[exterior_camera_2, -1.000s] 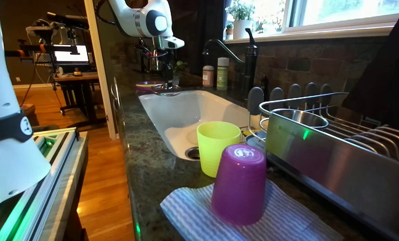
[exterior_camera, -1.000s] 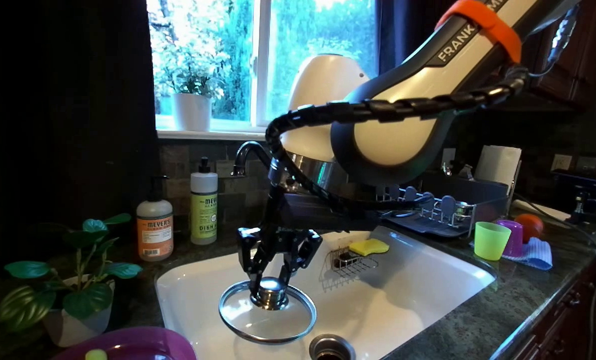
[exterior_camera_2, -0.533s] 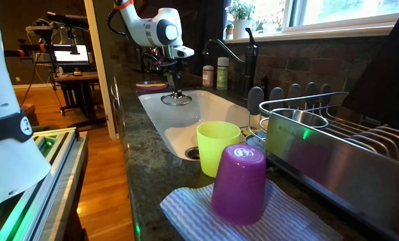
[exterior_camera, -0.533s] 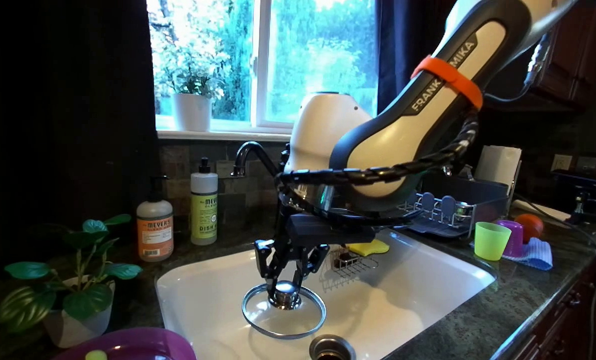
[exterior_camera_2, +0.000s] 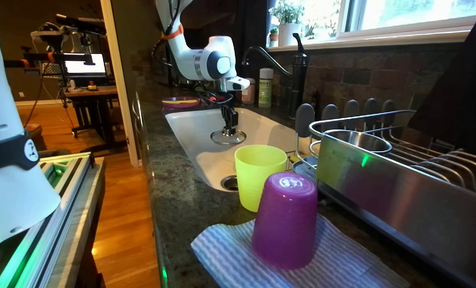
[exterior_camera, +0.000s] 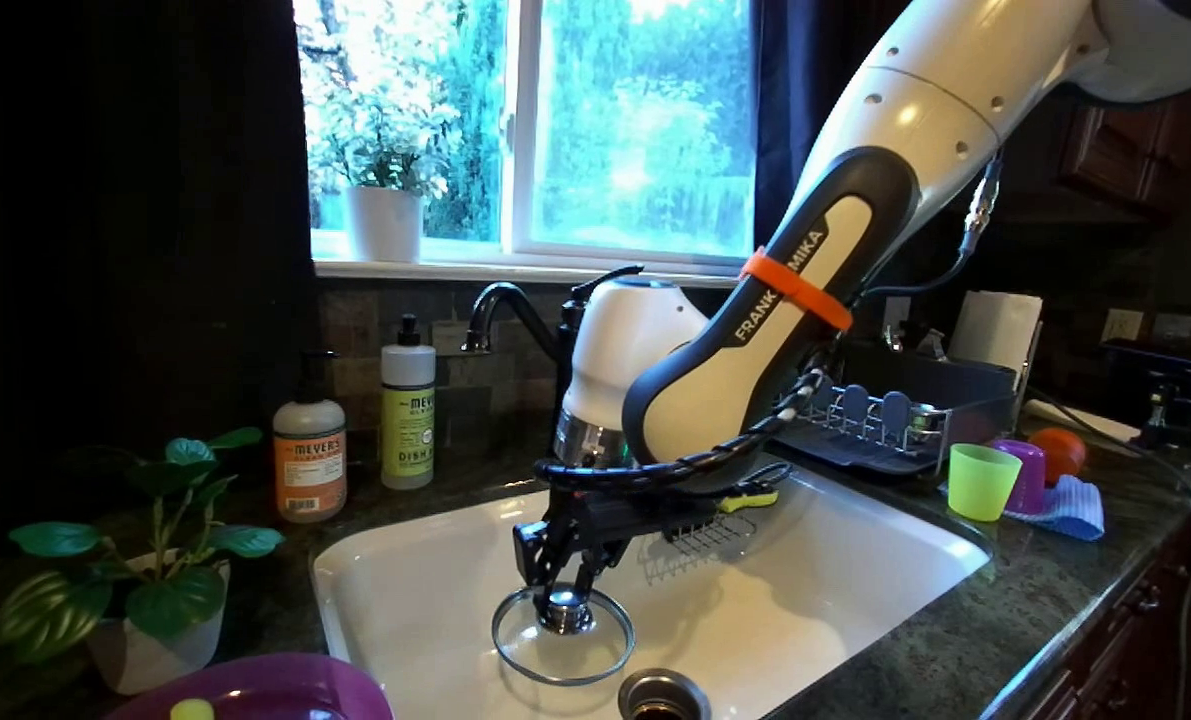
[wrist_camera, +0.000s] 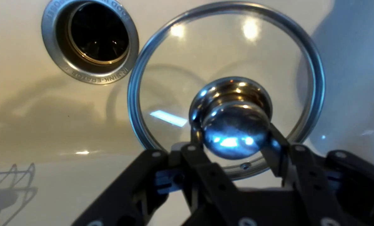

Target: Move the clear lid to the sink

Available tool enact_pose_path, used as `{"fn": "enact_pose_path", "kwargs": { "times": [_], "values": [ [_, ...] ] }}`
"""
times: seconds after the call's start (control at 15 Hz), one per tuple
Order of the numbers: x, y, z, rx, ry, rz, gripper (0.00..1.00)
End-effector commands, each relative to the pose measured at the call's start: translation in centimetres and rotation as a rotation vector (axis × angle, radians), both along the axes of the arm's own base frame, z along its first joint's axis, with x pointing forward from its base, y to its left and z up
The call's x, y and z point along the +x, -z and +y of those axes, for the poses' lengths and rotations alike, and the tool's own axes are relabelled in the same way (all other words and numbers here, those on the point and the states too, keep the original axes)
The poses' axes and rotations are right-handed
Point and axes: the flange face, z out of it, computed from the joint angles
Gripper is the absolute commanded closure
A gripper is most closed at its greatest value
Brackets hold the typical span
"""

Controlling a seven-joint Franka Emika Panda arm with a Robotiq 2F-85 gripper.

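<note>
Lid (exterior_camera: 564,645) over sink (exterior_camera: 775,600), nr drain (wrist_camera: 91,40); ht. hard to tell.

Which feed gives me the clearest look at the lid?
The wrist view: it looks down on the clear lid up close, showing its metal rim and knob, though the tool gripping the knob hides parts of that rim. Both exterior views show the lid smaller and obliquely, its rim a flattened ring over the sink.
</note>
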Motion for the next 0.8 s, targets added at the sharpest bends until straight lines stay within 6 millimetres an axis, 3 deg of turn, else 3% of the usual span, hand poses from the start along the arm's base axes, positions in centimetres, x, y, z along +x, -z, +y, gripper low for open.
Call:
{"fn": "enact_pose_path", "kwargs": {
  "times": [0.0, 0.4, 0.73],
  "values": [
    [1.6, 2.8, 2.0, -0.022, -0.079, -0.021, 0.76],
    [1.9, 7.0, 6.2, -0.066, -0.178, -0.05, 0.76],
    [2.0, 9.7, 8.1, -0.06, -0.228, -0.039, 0.76]
  ]
}}
